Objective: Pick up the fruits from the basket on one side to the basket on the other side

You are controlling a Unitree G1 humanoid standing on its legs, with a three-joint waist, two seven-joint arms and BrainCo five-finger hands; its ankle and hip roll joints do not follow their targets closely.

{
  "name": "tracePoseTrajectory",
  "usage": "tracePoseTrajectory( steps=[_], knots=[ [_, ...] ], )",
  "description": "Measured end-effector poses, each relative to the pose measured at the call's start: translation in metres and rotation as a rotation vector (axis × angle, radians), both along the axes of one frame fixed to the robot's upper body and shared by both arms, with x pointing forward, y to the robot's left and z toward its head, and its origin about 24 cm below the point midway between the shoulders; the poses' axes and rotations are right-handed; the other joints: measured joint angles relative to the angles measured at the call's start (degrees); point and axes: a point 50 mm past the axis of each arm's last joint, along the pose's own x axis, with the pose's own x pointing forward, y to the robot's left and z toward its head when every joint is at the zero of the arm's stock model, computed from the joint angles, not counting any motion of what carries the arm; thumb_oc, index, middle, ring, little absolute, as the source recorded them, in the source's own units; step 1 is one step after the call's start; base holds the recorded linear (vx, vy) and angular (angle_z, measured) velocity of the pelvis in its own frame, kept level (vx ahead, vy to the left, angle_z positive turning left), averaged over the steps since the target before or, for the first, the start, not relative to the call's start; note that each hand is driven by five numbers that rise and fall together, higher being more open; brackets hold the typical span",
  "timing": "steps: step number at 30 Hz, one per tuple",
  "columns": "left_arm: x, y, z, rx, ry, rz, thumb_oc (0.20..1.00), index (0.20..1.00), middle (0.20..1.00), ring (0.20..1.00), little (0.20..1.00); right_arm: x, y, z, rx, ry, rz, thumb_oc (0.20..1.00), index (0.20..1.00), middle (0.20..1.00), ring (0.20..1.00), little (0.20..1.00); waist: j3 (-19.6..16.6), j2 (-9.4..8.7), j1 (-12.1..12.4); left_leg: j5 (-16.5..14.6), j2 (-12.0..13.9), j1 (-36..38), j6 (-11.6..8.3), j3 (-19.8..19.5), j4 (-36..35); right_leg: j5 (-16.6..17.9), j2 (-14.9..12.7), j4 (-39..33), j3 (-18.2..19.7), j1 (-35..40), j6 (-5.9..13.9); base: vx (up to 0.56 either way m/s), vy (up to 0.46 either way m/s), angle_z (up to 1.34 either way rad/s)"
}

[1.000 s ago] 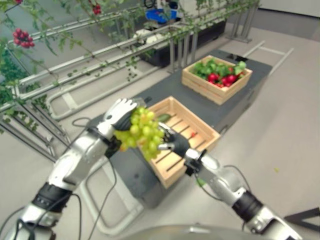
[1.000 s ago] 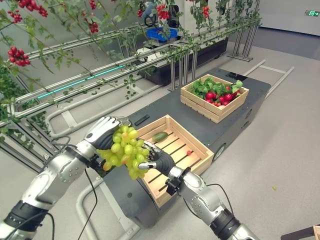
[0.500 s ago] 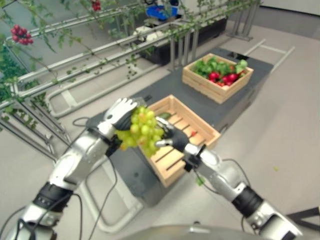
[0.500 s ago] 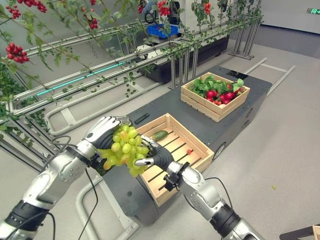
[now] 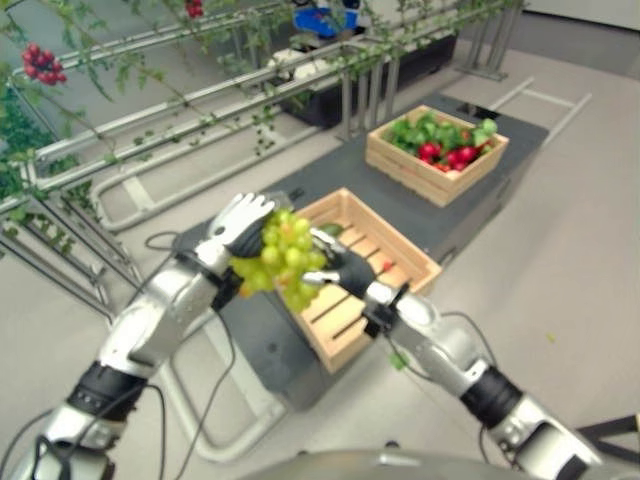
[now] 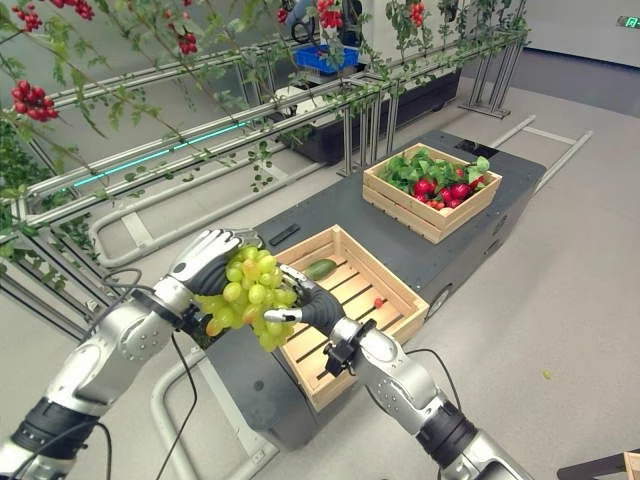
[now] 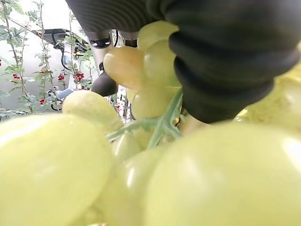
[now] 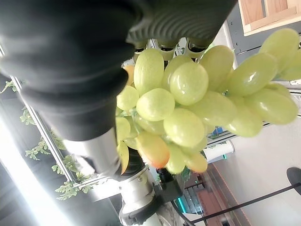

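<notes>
A bunch of green grapes [image 5: 285, 258] hangs in the air over the near left corner of the near wooden crate [image 5: 405, 258]. My left hand [image 5: 238, 222] is curled over the top of the bunch from the left. From the right, my right hand [image 5: 345, 277] closes on it with its thumb below and its fingers above. In the wrist views the grapes [image 8: 188, 108] press right against both hands, with their green stem [image 7: 162, 125] showing. The near crate holds a green fruit [image 6: 320, 269] and a small red one [image 6: 378, 303]. The far crate [image 6: 432, 218] is full of leafy greens and red fruits.
Both crates stand on a long dark platform [image 6: 500, 180]. Metal rails with leafy vines and red berry clusters [image 6: 35, 98] run along the left and the back. Bare floor lies to the right of the platform.
My right hand has shifted only slightly at the right side of the bunch and is starting to close. The left hand and the grapes have barely moved.
</notes>
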Motion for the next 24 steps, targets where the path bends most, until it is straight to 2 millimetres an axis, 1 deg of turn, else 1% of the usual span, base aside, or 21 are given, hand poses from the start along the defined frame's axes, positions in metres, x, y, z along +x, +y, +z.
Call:
tracePoseTrajectory(
  steps=[5, 24],
  knots=[
    [-0.0003, -0.0015, -0.0011, -0.002, 0.004, -0.006, 0.200, 0.200, 0.200, 0.200, 0.200, 0.0034, -0.0053, -0.0009, -0.009, 0.007, -0.040, 0.200, 0.200, 0.200, 0.200, 0.200, 0.0, 0.02, -0.1, 0.0, 0.0, 0.0, 0.00, 0.0, 0.0, 0.0, 0.0, 0.0, 0.0, 0.0, 0.00, 0.00, 0.000, 0.00],
    [0.0003, -0.0022, -0.0026, -0.010, 0.010, -0.001, 0.200, 0.200, 0.200, 0.200, 0.200, 0.0035, -0.0056, -0.0003, 0.009, 0.016, -0.041, 0.200, 0.200, 0.200, 0.200, 0.200, 0.1, 0.00, -0.2, 0.0, 0.0, 0.1, 0.00, 0.0, 0.0, 0.0, 0.0, 0.0, 0.0, 0.0, 0.00, 0.00, 0.000, 0.00]
  ],
)
